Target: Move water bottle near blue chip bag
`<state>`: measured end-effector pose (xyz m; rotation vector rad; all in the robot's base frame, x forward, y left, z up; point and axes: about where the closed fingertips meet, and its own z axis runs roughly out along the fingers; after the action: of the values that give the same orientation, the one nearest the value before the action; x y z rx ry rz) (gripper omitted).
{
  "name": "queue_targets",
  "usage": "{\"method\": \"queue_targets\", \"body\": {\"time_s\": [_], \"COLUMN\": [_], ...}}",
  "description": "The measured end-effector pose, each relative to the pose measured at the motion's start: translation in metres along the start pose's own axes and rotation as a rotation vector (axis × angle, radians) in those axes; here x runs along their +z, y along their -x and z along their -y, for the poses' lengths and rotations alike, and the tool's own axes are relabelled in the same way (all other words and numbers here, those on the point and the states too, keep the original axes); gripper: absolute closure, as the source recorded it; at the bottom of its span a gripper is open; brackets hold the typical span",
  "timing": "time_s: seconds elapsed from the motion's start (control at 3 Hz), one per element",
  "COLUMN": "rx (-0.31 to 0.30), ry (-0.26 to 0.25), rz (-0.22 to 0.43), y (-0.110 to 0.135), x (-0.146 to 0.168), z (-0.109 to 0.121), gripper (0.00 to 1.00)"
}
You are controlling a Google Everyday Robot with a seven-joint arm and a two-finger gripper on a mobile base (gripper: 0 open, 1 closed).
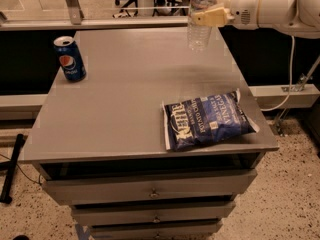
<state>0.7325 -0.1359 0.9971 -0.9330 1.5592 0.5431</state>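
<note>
Gripping the one water bottle (pixel 201 14) at mid-height, the gripper (pixel 199 18) holds it upright at the far right corner of the table (pixel 125 99), its fingers closed on the bottle. The white arm (pixel 270 6) stretches in level from the right. One blue chip bag (pixel 207 120) lies near the front right edge, well apart from the bottle, and one soda can (pixel 70 59) stands far left.

Matt grey table (pixel 115 104), glossy packaging.
Smooth cream plastic gripper (pixel 204 18), above the far right edge, clamps the clear ribbed plastic bottle (pixel 199 36); bag (pixel 207 120) crinkly, shiny; can (pixel 70 59) glossy metal.
</note>
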Motion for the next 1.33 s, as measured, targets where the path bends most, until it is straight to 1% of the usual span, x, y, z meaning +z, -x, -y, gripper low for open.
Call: {"method": "queue_targets", "body": {"time_s": [0.33,0.67,1.0,1.33], "rx": [-0.001,0.018,0.046,0.058], "ry": [0.034,0.075,0.117,0.143], "rz": [-0.011,-0.014,-0.013,-0.033], "y": [-0.001,0.001,0.002,-0.012], "x": [0.0,-0.014,-0.029,-0.042], "z": [-0.011,-0.038,-0.073,-0.101], "gripper": [1.0,1.0,1.0,1.0]}}
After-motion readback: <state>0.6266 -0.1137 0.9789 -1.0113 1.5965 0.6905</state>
